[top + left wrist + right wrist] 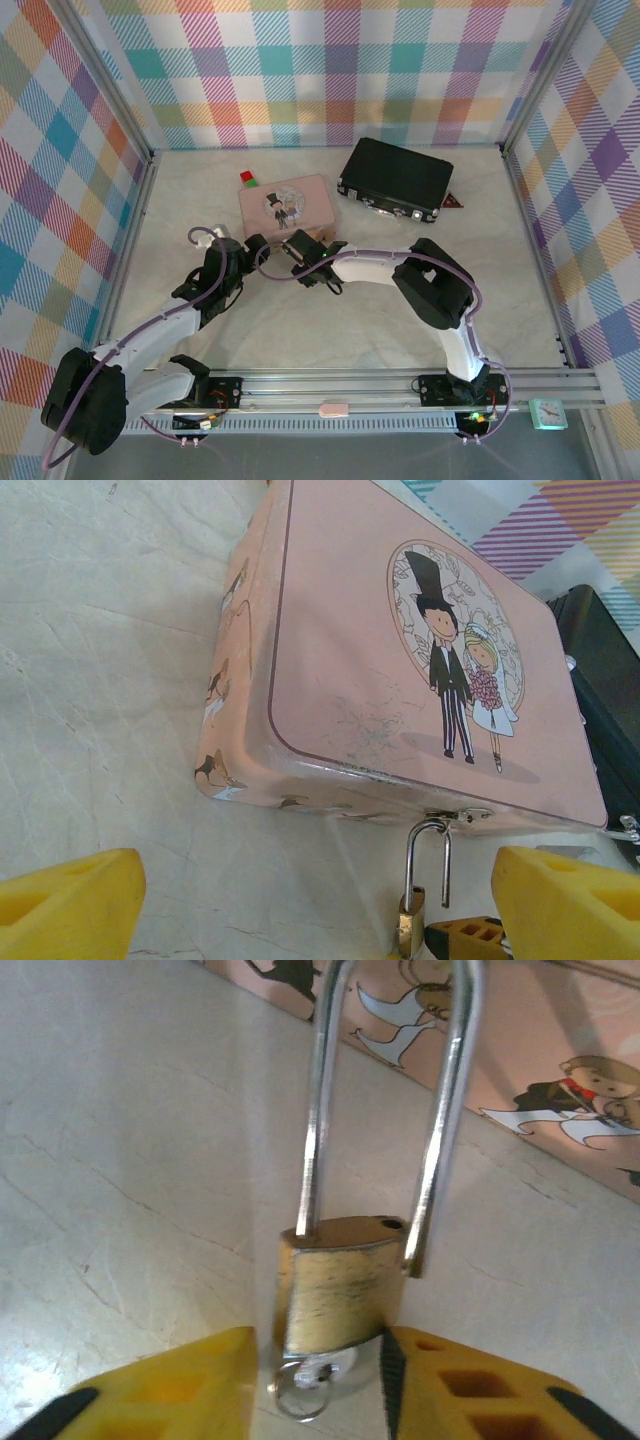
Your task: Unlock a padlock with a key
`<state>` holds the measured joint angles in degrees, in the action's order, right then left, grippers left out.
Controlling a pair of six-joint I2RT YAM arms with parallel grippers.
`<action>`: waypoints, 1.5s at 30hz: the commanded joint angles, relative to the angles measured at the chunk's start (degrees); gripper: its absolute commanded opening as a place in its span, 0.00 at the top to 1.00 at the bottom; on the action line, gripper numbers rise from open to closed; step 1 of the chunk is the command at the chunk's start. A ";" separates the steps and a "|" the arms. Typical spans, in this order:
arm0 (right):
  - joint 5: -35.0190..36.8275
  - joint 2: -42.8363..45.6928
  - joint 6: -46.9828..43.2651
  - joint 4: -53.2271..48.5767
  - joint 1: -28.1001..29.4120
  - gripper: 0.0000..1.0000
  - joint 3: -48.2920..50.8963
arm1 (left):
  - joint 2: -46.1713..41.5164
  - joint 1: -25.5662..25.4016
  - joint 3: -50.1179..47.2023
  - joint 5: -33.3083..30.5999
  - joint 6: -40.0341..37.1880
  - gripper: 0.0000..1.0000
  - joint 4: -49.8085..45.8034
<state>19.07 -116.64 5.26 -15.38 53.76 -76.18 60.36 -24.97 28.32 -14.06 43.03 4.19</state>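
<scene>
The padlock (338, 1285) hangs at the pink box's (400, 630) 6 o'clock edge, one shackle leg seemingly free, so the right gripper (318, 1355), narrow around the key (305, 1385) though its grip is unclear, should turn gently without tugging, while the left gripper (315, 880) stands wide.

Padlock (335, 1285): body seen as brass, brushed finish, fine scratches, dull gold sheen.
Shackle (318, 1110): polished silver metal, glossy, reflections noted.
Key (322, 1368), lower centre of frame: silvery metal, shiny.
Pink box (400, 650): painted tin suggested, smooth, soft sheen; scuffs and worn paint seen along lower edge.
Table (100, 680): marble-like pattern, matt.
Right gripper (318, 1360): fingers (170, 1390) made of yellow plastic, matt, black strips inset.
Black case (395, 178), upper right: dark matt shell, bright metal latches (415, 213).
Walls (300, 70): checked, cloth-like print.
</scene>
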 commanded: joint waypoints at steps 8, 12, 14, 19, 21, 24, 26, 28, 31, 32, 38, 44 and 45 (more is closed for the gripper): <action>-9.30 1.49 -12.58 4.92 -3.01 0.92 2.18 | 0.97 0.68 -4.03 7.98 5.58 0.20 8.01; -15.32 2.67 -15.59 5.41 -4.85 0.98 2.53 | 4.33 -0.43 -4.59 10.47 7.33 0.29 13.94; -18.69 3.39 -17.06 5.62 -5.35 0.99 2.53 | 7.14 -1.25 -3.94 10.87 7.40 0.31 15.88; -25.93 4.36 -17.47 5.84 -6.55 1.00 2.11 | 13.55 -3.10 -2.94 11.11 8.52 0.33 22.09; -27.82 4.00 -16.37 5.48 -7.37 1.00 1.57 | 15.93 -3.65 -2.36 10.61 8.92 0.34 23.75; -28.05 3.68 -15.69 5.24 -8.05 1.00 1.33 | 19.64 -3.93 -0.94 10.46 9.22 0.37 24.89; -25.64 3.86 -15.68 4.31 -8.10 0.95 1.26 | 20.62 -3.94 -0.71 10.01 9.68 0.37 25.44; -23.33 4.74 -15.15 3.85 -8.05 0.81 1.71 | 20.38 -3.94 -1.10 8.72 10.43 0.37 25.46; -21.83 5.20 -13.73 4.09 -8.05 0.62 2.11 | 18.50 -3.86 -1.36 7.10 10.07 0.33 23.77; -21.85 4.79 -13.45 4.01 -8.08 0.59 1.73 | 17.66 -3.86 -1.04 6.68 9.58 0.32 22.27; -20.21 0.29 -11.61 3.92 -8.05 0.53 -2.14 | 11.97 -3.07 -0.90 4.28 7.64 0.28 15.40; -21.32 -2.78 -9.16 4.79 -8.05 0.53 -4.17 | 7.68 -2.29 -2.56 3.02 7.26 0.27 12.50; -21.77 -3.25 -9.11 4.46 -8.05 0.53 -4.61 | 7.46 -2.20 -2.50 3.10 7.12 0.27 12.22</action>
<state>-1.58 -117.89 -5.76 -10.94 45.76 -79.00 69.10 -27.59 26.15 -9.61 51.35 19.16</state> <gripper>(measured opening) 0.470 0.731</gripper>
